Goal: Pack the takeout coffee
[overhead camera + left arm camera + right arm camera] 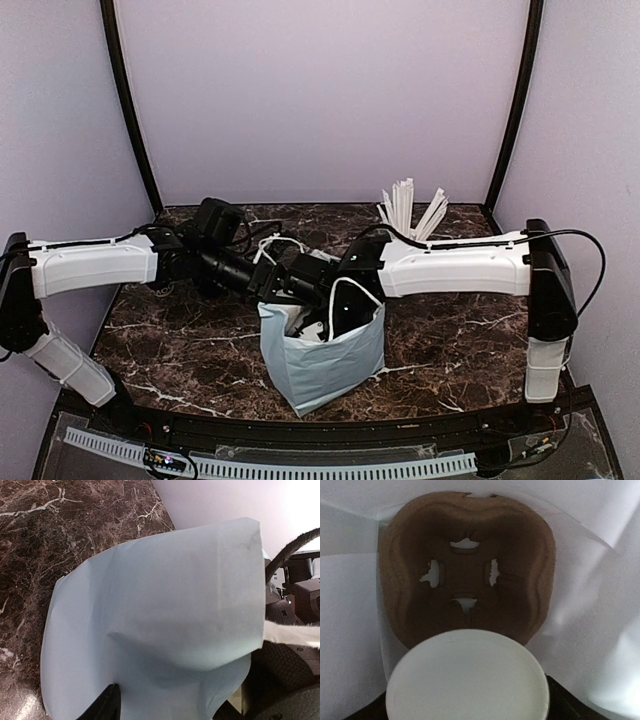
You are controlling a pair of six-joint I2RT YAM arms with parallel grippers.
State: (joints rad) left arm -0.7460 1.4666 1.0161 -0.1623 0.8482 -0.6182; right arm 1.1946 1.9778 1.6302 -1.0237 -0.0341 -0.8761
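Your two arms meet over a pale blue paper bag with white loop handles (330, 365), standing upright on the dark veined marble table (180, 340); a bundle of white sticks (410, 210) stands well behind it at the back right.

Your right gripper (335, 310) reaches down through the bag's mouth. Its wrist view looks onto a brown moulded-pulp cup carrier (465, 570) lying at the bottom, pale paper walls all around it; one empty socket with four slotted tabs faces up.

The takeout coffee (467, 680) shows there only as a round pale disc at the near edge of that view, inside the bag and overlapping the carrier's near rim; its sides are hidden. Dark shapes flank the disc at the bottom corners, but you cannot tell from them whether those jaws grip it or stand clear.

Your left gripper (272, 288) sits at the bag's left rim. Two dark fingertips show against the outer wall, one on each side of centre; those jaws stand parted, pinching nothing.
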